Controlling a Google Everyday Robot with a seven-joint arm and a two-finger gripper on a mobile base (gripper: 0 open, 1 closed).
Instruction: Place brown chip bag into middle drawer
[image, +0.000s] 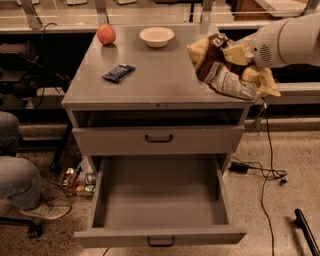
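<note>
Well to the left of the claw (243, 56), an apple (106, 34), a dark blue bar (119, 73) and a white bowl (157, 36) sit on the surface (165, 87); below and left, the middle drawer (160, 197) stands open (pulled well out); the claw is clamped on the brown chip bag (222, 75), holding it at the surface's right edge

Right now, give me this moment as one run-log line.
gripper: at brown chip bag, right edge of cabinet top | middle drawer: pulled open | bag: not yet in drawer
</note>
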